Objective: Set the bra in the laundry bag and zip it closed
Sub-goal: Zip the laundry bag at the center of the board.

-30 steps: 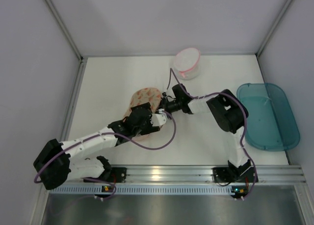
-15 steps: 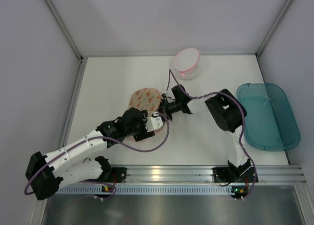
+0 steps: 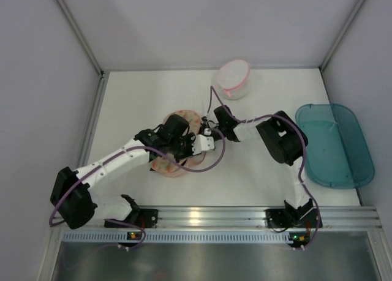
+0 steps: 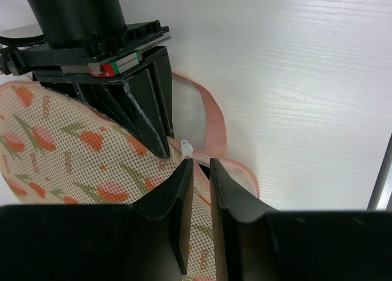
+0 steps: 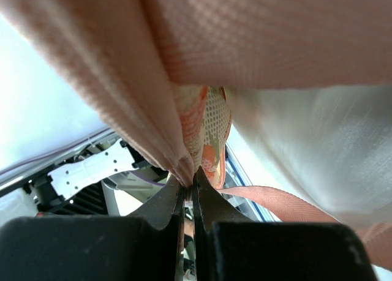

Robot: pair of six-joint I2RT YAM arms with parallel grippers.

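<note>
The laundry bag (image 3: 169,166), cream mesh with an orange-pink print and pink trim, lies flat mid-table under both arms. My right gripper (image 5: 188,180) is shut on its pink trim edge and holds that rim up; its black fingers (image 4: 146,112) show in the left wrist view. My left gripper (image 4: 198,163) hovers over the same rim, jaws drawn to a narrow slit, tips just short of the small white zip pull (image 4: 187,147). Whether they pinch the trim I cannot tell. A bit of the black bra shows in the bag's opening.
A small white pouch with a pink rim (image 3: 234,79) stands at the back of the table. A teal plastic tub (image 3: 334,145) sits at the right edge. Grey walls close in the table on three sides.
My left arm has swung forward over the bag, next to the right gripper, and its jaws have narrowed from wide open to a slit. The right gripper keeps its hold on the rim.
</note>
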